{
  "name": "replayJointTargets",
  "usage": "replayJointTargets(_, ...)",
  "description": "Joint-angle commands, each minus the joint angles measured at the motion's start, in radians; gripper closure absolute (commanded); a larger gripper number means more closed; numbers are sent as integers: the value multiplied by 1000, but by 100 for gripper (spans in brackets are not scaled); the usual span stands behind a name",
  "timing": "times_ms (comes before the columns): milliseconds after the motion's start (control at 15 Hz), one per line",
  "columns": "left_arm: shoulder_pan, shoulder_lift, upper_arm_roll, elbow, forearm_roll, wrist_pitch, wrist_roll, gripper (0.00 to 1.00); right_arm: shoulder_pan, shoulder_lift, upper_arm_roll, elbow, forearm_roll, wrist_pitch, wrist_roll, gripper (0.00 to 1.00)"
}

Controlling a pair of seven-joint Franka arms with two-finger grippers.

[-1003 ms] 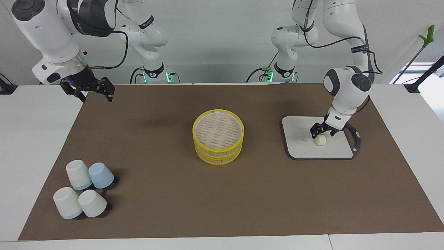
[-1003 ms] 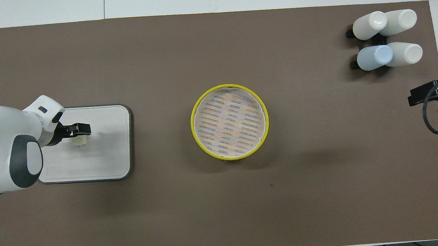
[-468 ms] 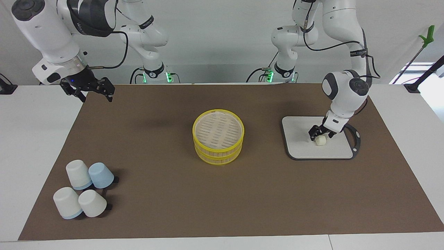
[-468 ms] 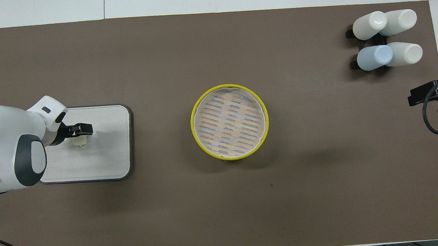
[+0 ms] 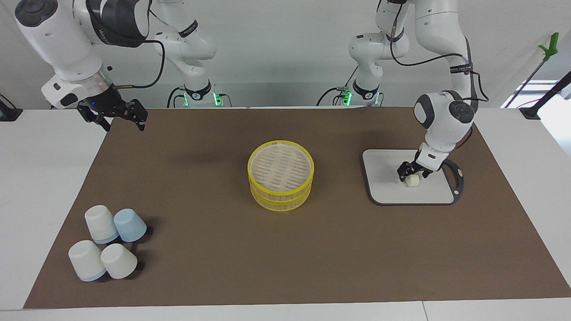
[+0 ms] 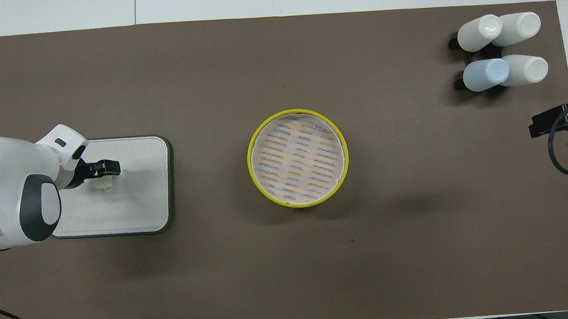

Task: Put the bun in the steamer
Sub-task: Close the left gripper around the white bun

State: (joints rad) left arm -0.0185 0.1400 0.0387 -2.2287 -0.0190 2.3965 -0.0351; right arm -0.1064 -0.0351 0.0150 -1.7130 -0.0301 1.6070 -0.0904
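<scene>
The bun (image 5: 413, 181), a small cream-white lump, lies on the grey-rimmed white board (image 5: 386, 187) toward the left arm's end of the table. My left gripper (image 5: 413, 174) is down over it, open, with a finger on either side of the bun. From overhead the bun (image 6: 103, 183) peeks out beside the left gripper (image 6: 101, 168). The steamer (image 5: 280, 173), yellow-rimmed with two tiers, stands mid-table with its slatted top on; overhead the steamer (image 6: 297, 157) is beside the board (image 6: 138, 203). My right gripper (image 5: 117, 119) waits, open and empty, above the mat's corner by its own base.
Several upturned cups (image 5: 109, 247), white and one pale blue, cluster at the right arm's end, farther from the robots than the steamer; they also show overhead (image 6: 501, 50). A brown mat (image 5: 285, 249) covers the table.
My left arm's wrist has dropped and its gripper has sunk a little lower around the bun. The bun, the steamer and the right arm have not moved.
</scene>
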Motion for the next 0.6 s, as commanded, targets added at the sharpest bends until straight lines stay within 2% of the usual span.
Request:
replayJointTargets(0,11,3,-5,-2,24,15,-15,4,-7,-2,5,0,-8,-12,-22,0)
replayJointTargets(134,11,3,-5,-2,24,16,-15,6,-7,-2,5,0,-8,-12,-22,0)
replayJointTargets(334,11,3,-5,-2,24,16,-15,18,-7,-2,5,0,-8,-12,-22,0)
replayJointTargets(535,11,4,-5,-2,24,13,-17,21,-7,-2,5,0,-8,-12,-22,0)
